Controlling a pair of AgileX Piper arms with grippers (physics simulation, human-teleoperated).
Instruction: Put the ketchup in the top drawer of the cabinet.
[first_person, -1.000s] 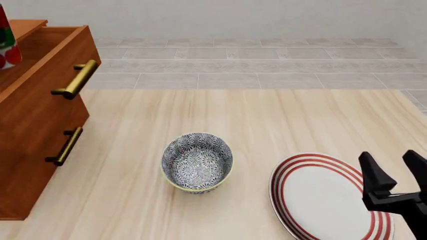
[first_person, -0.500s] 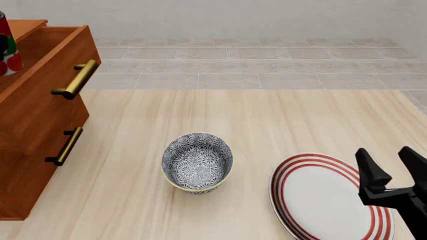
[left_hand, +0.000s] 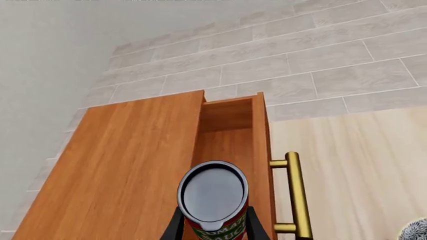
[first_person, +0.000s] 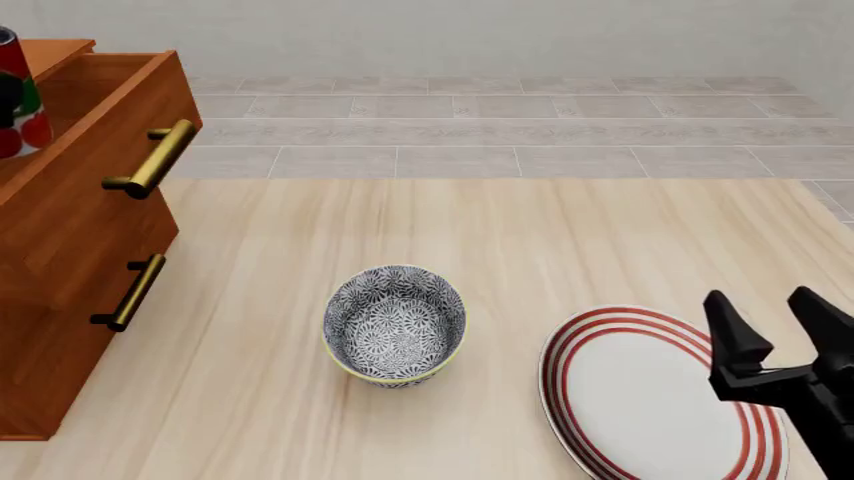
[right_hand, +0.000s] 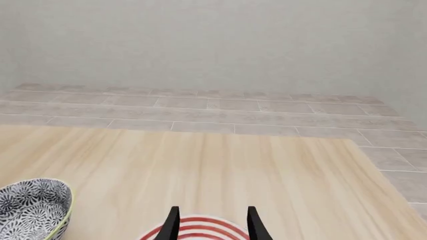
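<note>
The ketchup (left_hand: 213, 200) sits clamped between the two dark fingers of the left gripper (left_hand: 213, 231), its long axis running up along the fingers so that the wrist camera looks straight onto its dark glossy top with the silver rim. Directly beyond the can lies the open cavity of the top drawer (left_hand: 227, 135), pulled out from the cabinet (left_hand: 127, 165), with the brass handle (left_hand: 295, 192) just to one side of the can. That is the relation the next move turns on: the can hangs above the drawer box, apparently over or close to its front wall, so lowering it should call for keeping it inside that wall and the side panels; how far above the drawer floor it is cannot be told. In the front view only a sliver of the can (first_person: 16, 95) shows at the left edge over the drawer (first_person: 94, 130). The left arm is plainly the working one; the right gripper (first_person: 777, 335) is well apart, hovering over the red-striped plate (first_person: 627, 400) with its fingers spread and holding nothing, near the patterned bowl (first_person: 395, 325). Compared with a second ago, the can has shifted slightly at the frame edge, and the right gripper has drifted a little left over the plate.
</note>
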